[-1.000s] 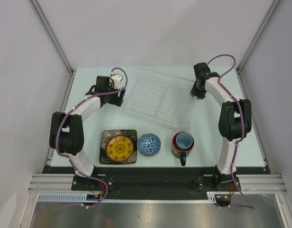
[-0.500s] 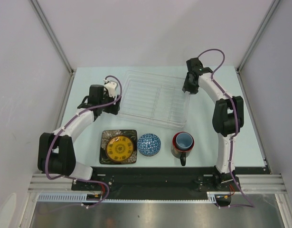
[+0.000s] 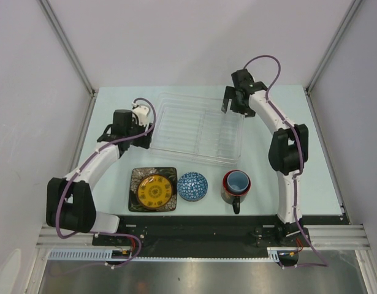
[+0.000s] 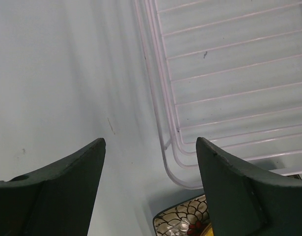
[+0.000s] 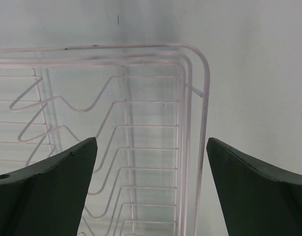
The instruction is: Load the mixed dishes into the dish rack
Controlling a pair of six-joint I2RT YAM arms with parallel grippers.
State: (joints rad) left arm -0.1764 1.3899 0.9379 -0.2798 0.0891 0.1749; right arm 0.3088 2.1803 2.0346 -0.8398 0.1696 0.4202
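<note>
Clear, empty dish rack (image 3: pixel 197 125) sits toward the table's far edge, with the left gripper (image 4: pixel 150 140) and right gripper (image 5: pixel 151 139) spread wide and holding nothing over its near-left and far-right corners; a finger snagging the thin rim could drag it onto the dishes (image 3: pixel 192 186) along the near edge.

A: Any words or numbers to read here?
B: None that I can make out. The yellow plate (image 3: pixel 155 190) carries dark marks, too small to tell whether they are letters.
</note>
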